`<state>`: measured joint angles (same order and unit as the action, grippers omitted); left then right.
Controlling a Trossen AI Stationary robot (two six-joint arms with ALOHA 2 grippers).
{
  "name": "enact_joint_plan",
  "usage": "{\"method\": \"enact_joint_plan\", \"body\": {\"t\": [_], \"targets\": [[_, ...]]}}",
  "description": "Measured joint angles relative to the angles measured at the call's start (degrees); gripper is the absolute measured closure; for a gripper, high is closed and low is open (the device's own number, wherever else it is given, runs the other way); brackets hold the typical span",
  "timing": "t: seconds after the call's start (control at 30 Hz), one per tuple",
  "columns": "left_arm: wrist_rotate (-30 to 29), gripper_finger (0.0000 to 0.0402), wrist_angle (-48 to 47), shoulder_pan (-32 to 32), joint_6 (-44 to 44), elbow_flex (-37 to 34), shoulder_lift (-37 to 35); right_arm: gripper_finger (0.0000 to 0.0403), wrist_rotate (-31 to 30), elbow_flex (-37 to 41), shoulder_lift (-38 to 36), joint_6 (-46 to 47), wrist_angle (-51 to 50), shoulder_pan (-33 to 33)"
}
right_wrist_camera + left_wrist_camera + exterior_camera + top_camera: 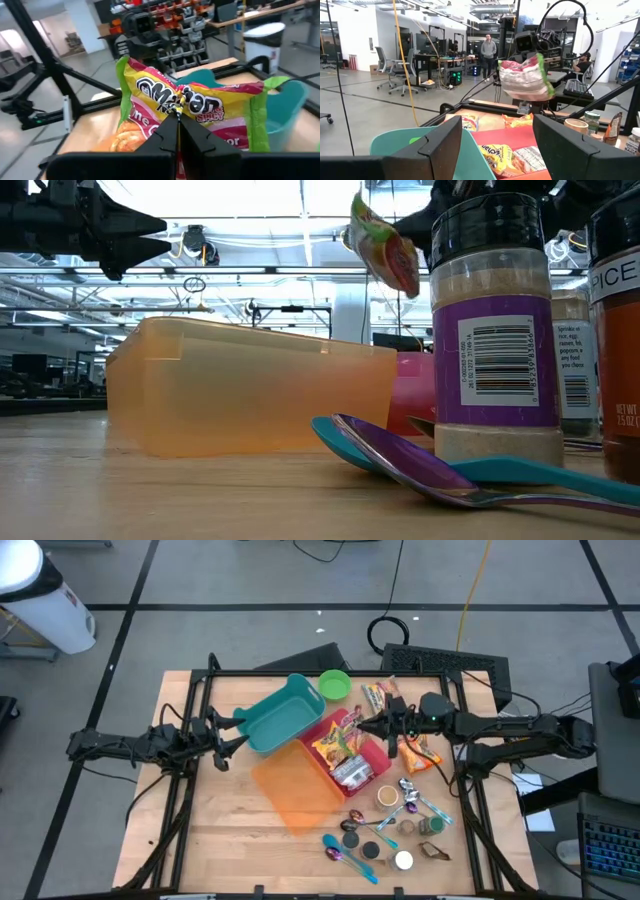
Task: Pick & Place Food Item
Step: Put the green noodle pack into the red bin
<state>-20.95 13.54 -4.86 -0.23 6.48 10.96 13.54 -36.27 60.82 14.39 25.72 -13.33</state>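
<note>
High view: we see the right gripper [372,723] over the red bin [372,753], the left gripper [236,733] by the teal bin [283,712]. Low view: snack bag [386,248] hangs in air. Left wrist: fingers [442,145] parted, empty. Right wrist: jaws pinched tight on the bag's middle.

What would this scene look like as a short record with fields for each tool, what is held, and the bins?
right tool: shut on the snack bag, lifted above the red bin
snack bag: yellow and pink with green edges, hanging clear of the table
left tool: open, empty, beside the teal bin
red bin: already holds several snack packets
orange bin: looks empty, next to the red bin
other items: spice jars and spoons near the table's front
</note>
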Motion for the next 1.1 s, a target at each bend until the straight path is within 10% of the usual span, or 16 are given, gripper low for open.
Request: {"method": "enact_joint_plan", "body": {"t": [0.5,1.1], "targets": [[0.0,0.0149,0.02,0.0,0.0,0.0,0.02,0.0403,-10.72,-18.15,20.25,-0.54,-17.22,2.76],[-0.02,0.0149,0.0,0.0,0.0,0.01,0.02,0.0403,-13.88,-18.09,27.25,3.79,-18.98,4.08]]}}
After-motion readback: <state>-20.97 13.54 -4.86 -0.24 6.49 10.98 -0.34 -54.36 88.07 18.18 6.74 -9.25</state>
